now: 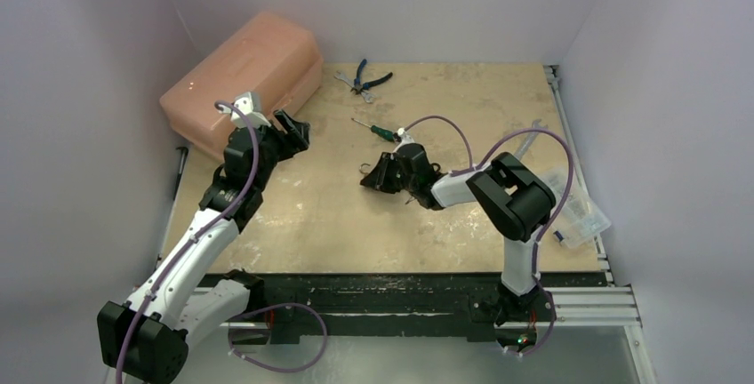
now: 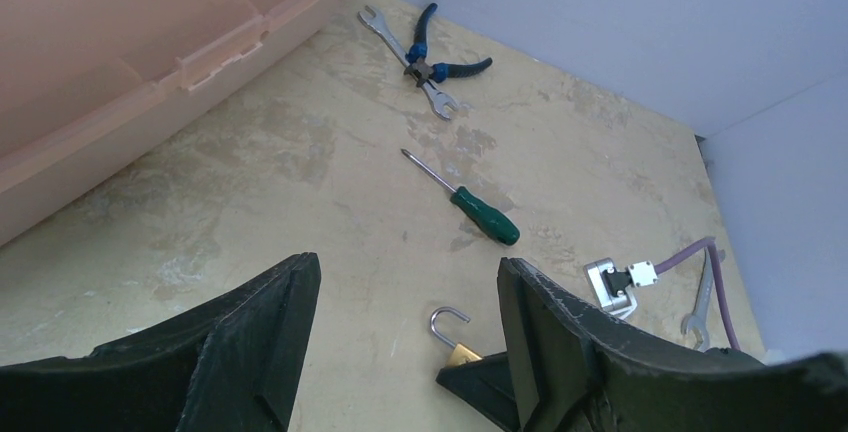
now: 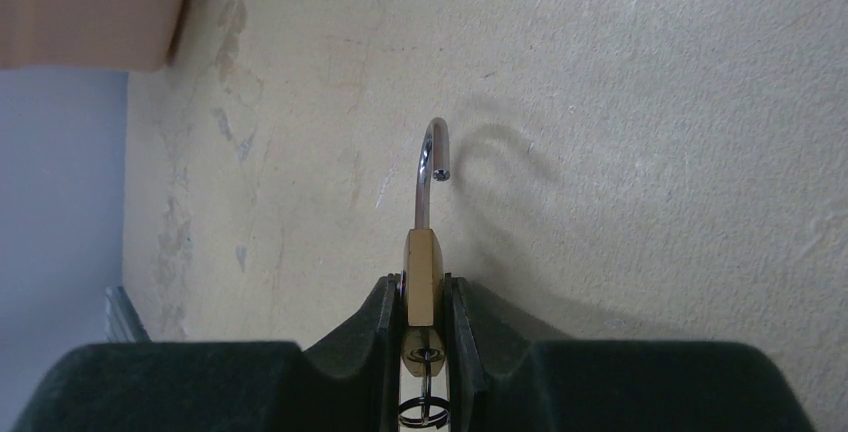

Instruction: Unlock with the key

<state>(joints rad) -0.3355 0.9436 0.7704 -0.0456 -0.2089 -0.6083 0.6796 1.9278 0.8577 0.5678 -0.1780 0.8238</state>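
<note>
Brass padlock [image 3: 421,252] clamped in my right gripper [image 3: 422,287] shows its shackle [image 3: 428,167] sprung, so unlocking looks done; left gripper [image 2: 405,267] gapes.

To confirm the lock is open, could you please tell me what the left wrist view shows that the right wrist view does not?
Only left wrist: the green screwdriver, the pliers lying across a wrench, and the left fingers apart, holding nothing. Only right wrist: the key ring at the base of the padlock, whose sides the right fingers clamp. Both: the padlock's shackle open, and the pink box.
</note>
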